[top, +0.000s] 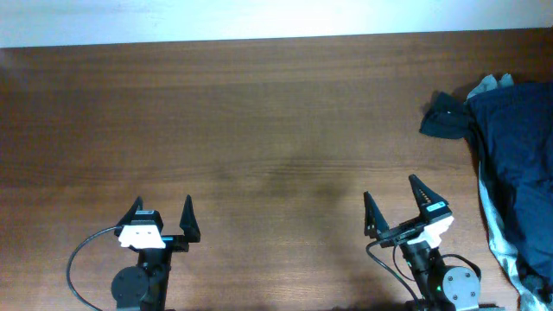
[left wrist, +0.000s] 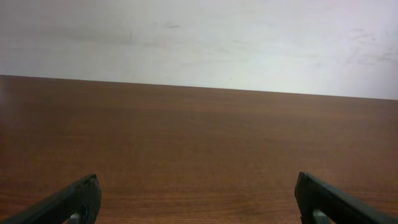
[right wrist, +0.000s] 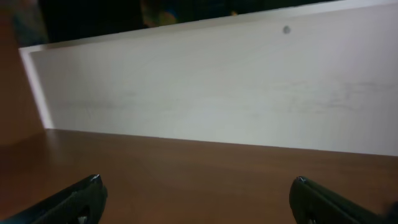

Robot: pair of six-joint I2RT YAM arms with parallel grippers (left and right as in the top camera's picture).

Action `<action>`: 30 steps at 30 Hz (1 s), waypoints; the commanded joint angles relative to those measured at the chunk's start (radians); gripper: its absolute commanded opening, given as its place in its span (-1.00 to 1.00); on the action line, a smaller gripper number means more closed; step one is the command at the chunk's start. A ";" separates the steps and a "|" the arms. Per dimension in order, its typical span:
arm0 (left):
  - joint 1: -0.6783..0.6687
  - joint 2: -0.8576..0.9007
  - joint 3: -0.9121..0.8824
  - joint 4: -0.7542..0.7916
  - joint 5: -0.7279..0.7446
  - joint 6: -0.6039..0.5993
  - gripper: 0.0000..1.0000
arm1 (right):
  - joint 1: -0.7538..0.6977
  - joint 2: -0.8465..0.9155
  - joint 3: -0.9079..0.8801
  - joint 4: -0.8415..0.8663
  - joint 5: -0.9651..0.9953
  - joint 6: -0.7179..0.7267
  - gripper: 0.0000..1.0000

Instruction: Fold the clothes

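The clothes [top: 518,147], a dark navy garment, lie crumpled in a heap at the table's far right edge, partly cut off by the overhead view. A dark flap [top: 445,117] sticks out to their left. My left gripper [top: 162,200] sits at the near left, open, with only bare wood between its fingers [left wrist: 198,177]. My right gripper [top: 389,187] is at the near right, a short way left of the heap, also open and holding nothing [right wrist: 198,180]. Neither wrist view shows the clothes.
A pale grey-blue garment [top: 504,249] lies under the navy heap, showing along its lower left edge. The brown wooden table [top: 259,112] stretches bare between the arms and the far edge. A white wall [left wrist: 199,37] stands behind the table.
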 commanded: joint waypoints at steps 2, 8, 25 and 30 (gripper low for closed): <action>-0.004 0.003 -0.006 -0.004 -0.007 0.019 0.99 | -0.005 -0.008 -0.005 -0.017 -0.119 0.019 0.97; -0.004 0.003 -0.006 -0.004 -0.007 0.019 0.99 | -0.005 0.017 0.070 -0.103 -0.109 0.056 0.97; -0.004 0.003 -0.006 -0.003 -0.007 0.019 0.99 | -0.051 1.101 1.345 -1.170 0.191 -0.003 0.97; -0.004 0.003 -0.006 -0.004 -0.007 0.019 0.99 | -0.166 1.356 1.521 -1.266 0.208 0.071 0.97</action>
